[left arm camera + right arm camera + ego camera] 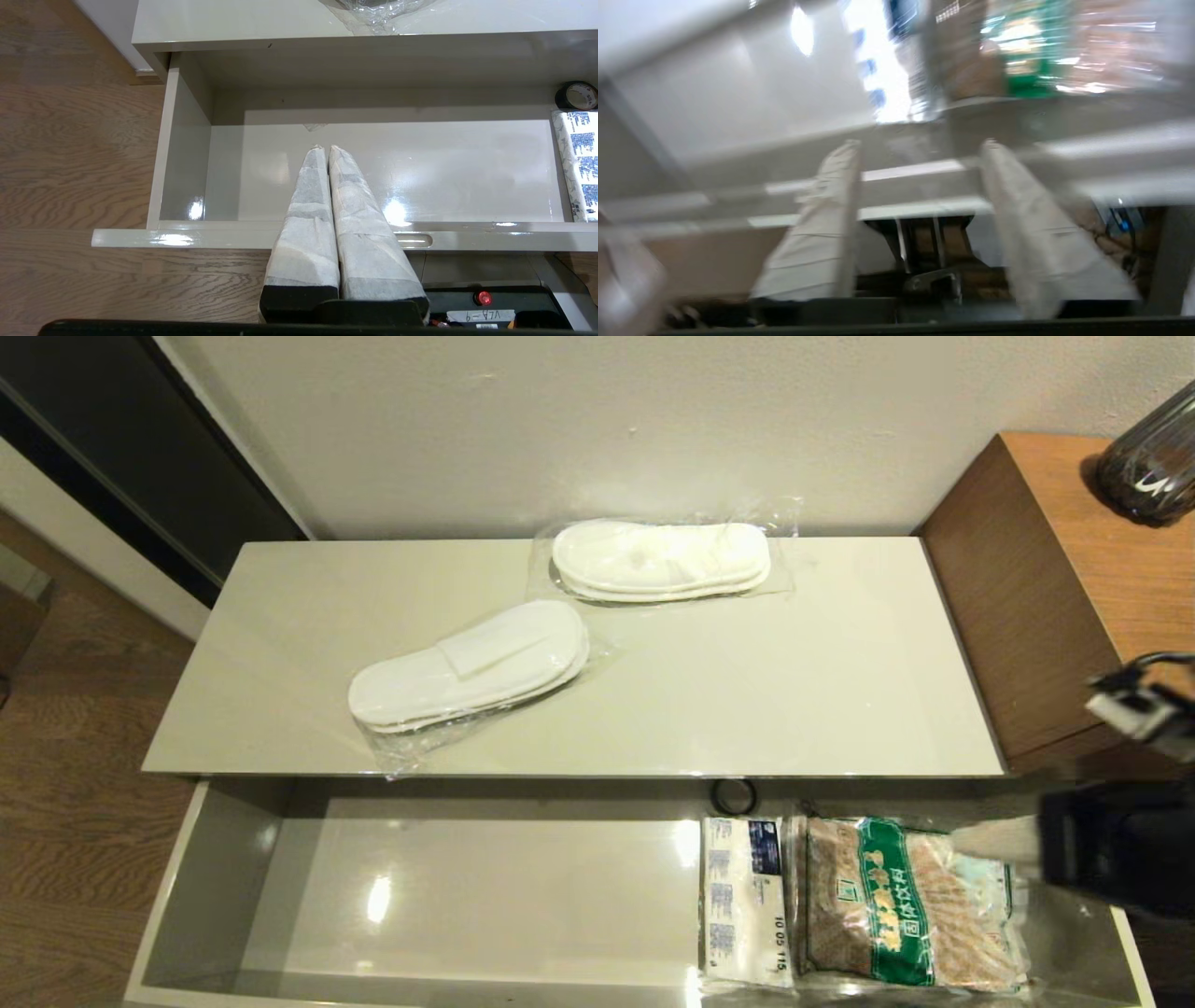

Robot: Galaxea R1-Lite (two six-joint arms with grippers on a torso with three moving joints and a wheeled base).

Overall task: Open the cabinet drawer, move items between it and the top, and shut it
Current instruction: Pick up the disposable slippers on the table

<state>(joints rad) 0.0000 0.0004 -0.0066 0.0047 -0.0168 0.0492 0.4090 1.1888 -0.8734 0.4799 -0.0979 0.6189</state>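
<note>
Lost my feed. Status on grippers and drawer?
Left gripper shut, empty, over the open drawer. Right gripper open by the sachet bag. Both slipper pairs on top.

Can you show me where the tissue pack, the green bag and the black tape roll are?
tissue pack [744,896]: head view, middle of its white wrapper, in the drawer.
green bag [887,901]: head view, on its green band.
black tape roll [576,95]: left wrist view, on the ring's top face.

Left claw [325,149] pressed closed — right claw [920,144] spread apart.
</note>
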